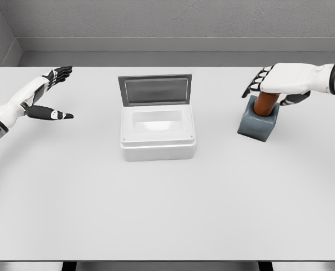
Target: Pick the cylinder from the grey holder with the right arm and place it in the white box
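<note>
The near part of the white table point(167, 214) is bare, and its front edge is in view just above the bottom of the head view, with two dark shapes below it too small to make out. Further in, at the middle, the white box point(158, 132) sits with its grey lid point(154, 90) standing upright at the back, so the shallow inside is open to view. To the right of the box and well apart from it stands the grey holder point(258, 122), tilted a little, with the brown cylinder point(265, 104) upright in it; only a short stretch of the cylinder shows, since its base is sunk in the holder and its top is hidden by the right hand point(280, 79). That hand lies over the cylinder's top, fingers pointing left and the thumb down behind it; whether it actually grips cannot be told. Its arm is cut off at the right edge. At the far left, the left hand point(48, 93) hovers with fingers spread and relaxed, holding nothing.
</note>
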